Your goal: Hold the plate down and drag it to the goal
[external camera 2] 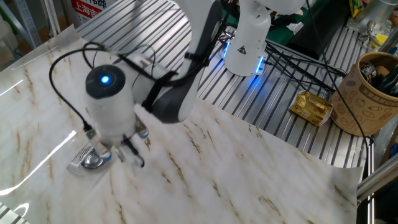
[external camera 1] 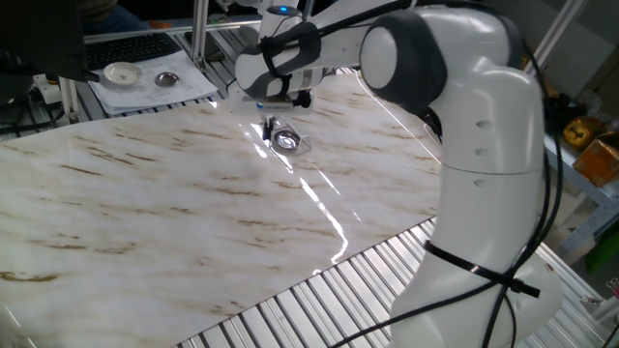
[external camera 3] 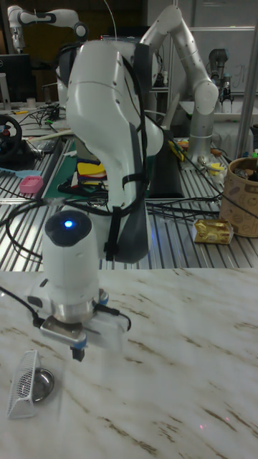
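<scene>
The plate [external camera 1: 287,141] is a small shiny metal dish lying on the marble table, right by a small white mesh rack. From the other side the plate [external camera 2: 94,162] shows at the goal [external camera 2: 78,158], beside the rack's pale grid. My gripper [external camera 3: 77,351] hangs above the table, up and to the right of the plate [external camera 3: 41,385], not touching it. Its fingers are together with nothing between them. The gripper [external camera 2: 132,153] is clear of the dish, and the gripper [external camera 1: 270,126] tip hovers just left of it.
A white round dish [external camera 1: 123,72] and another small metal dish [external camera 1: 167,78] sit on paper at the back left, beside a keyboard [external camera 1: 135,46]. Off the marble stand a brown patterned cup [external camera 2: 373,93], a gold foil pack [external camera 2: 314,109] and the arm's base [external camera 2: 249,43].
</scene>
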Controlling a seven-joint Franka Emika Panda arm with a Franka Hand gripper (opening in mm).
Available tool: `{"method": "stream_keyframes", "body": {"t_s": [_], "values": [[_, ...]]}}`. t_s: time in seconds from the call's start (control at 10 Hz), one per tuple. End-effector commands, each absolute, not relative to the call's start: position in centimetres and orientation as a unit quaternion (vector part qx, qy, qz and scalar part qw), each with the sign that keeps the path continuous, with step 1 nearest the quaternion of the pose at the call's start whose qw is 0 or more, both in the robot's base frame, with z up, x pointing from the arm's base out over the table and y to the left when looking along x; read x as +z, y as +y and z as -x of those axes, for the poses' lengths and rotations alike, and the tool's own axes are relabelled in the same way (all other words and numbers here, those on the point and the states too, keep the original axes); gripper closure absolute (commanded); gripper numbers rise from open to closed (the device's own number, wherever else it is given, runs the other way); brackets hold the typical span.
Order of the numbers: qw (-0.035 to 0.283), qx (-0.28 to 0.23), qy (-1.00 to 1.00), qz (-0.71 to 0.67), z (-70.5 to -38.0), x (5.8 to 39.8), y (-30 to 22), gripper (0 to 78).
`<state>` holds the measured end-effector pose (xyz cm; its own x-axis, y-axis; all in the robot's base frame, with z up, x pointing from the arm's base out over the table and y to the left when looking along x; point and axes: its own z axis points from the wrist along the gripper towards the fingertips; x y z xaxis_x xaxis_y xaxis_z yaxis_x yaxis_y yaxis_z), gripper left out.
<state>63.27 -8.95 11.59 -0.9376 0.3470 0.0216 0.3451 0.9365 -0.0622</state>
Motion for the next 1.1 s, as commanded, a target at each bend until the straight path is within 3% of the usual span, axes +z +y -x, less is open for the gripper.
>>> {"method": "stream_keyframes", "body": {"t_s": [0.1, 1.1], "values": [[0.023, 0.027, -0.992, 0.124, -59.7, 16.2, -8.4, 77.6], [0.047, 0.016, -0.996, 0.078, -56.1, 20.4, -11.1, 77.6]]}}
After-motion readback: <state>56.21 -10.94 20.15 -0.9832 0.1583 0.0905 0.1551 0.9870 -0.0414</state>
